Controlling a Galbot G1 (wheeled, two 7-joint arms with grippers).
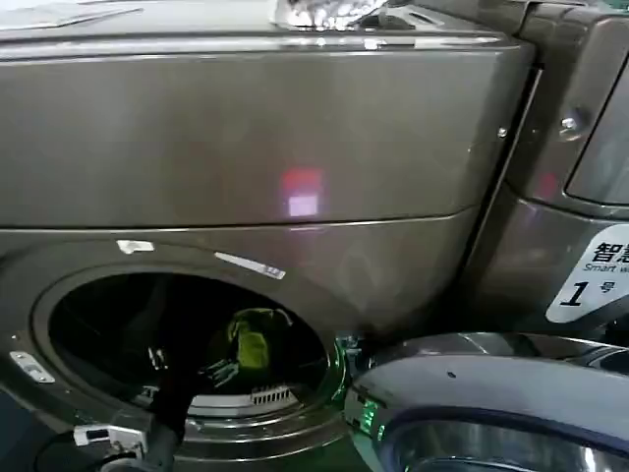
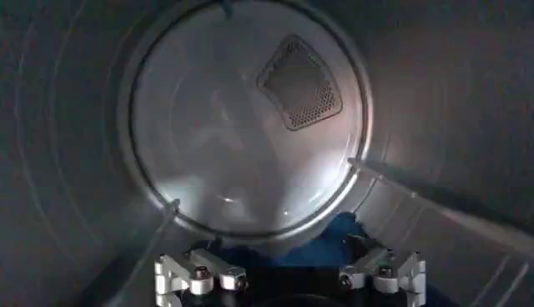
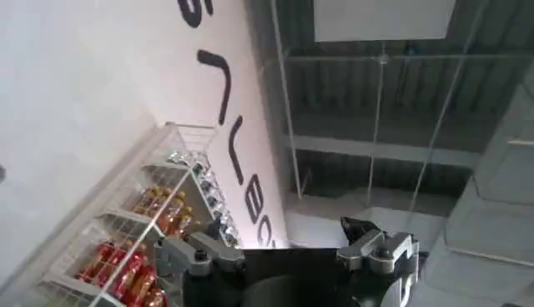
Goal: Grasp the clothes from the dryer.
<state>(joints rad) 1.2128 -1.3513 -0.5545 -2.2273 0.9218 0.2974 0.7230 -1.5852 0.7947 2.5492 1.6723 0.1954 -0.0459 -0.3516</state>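
The dryer [image 1: 246, 147] stands before me with its round porthole open. Inside the dark drum lies the clothes [image 1: 252, 344], a small yellow-green bundle. My left arm reaches in through the porthole, and the left gripper [image 1: 224, 372] is right beside the bundle. From the left wrist, the left gripper [image 2: 288, 269] is open, fingers wide apart, with a dark bluish fold of the clothes [image 2: 324, 240] low between them on the drum floor. The right gripper [image 3: 288, 250] is open and empty, pointing up toward the room.
The dryer's glass door [image 1: 491, 403] hangs open at lower right, close to the porthole. Another machine [image 1: 580, 118] stands at right. A mesh vent [image 2: 299, 82] sits in the drum's back wall, and a baffle [image 2: 417, 196] runs along its side. A wire shelf of bottles [image 3: 142, 242] stands by the wall.
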